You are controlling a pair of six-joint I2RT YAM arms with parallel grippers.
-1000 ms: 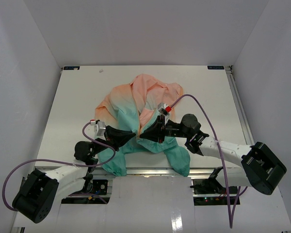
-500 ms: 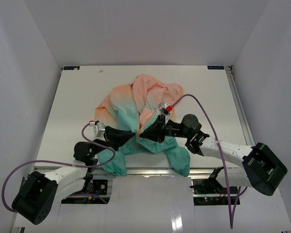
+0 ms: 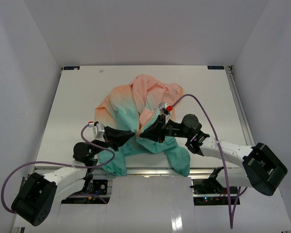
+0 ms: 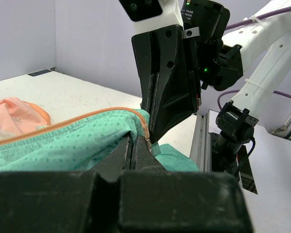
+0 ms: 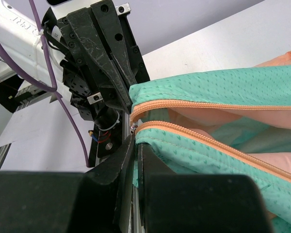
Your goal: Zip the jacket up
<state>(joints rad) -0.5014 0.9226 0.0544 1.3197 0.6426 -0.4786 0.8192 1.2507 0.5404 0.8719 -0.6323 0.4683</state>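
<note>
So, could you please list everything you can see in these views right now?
jacket: one, peach-orange fading to teal-green, crumpled mid-table
zipper: one, orange, lying open along the jacket's front edges
table: one, white, under the jacket
walls: three, white, around the table
cables: two, purple, one looping off each arm
arms: two, white and black, bases at the near edge
left gripper: one, black, shut on the jacket's teal hem
right gripper: one, black, shut on the facing teal edge

The left arm (image 3: pixel 63 173) and right arm (image 3: pixel 230 150) are white with black joints, each trailing 1 purple cable (image 3: pixel 203 109). The left gripper (image 3: pixel 134 137) and right gripper (image 3: pixel 142 134) are black wedges bearing silver brackets (image 4: pixel 189 33).
</note>
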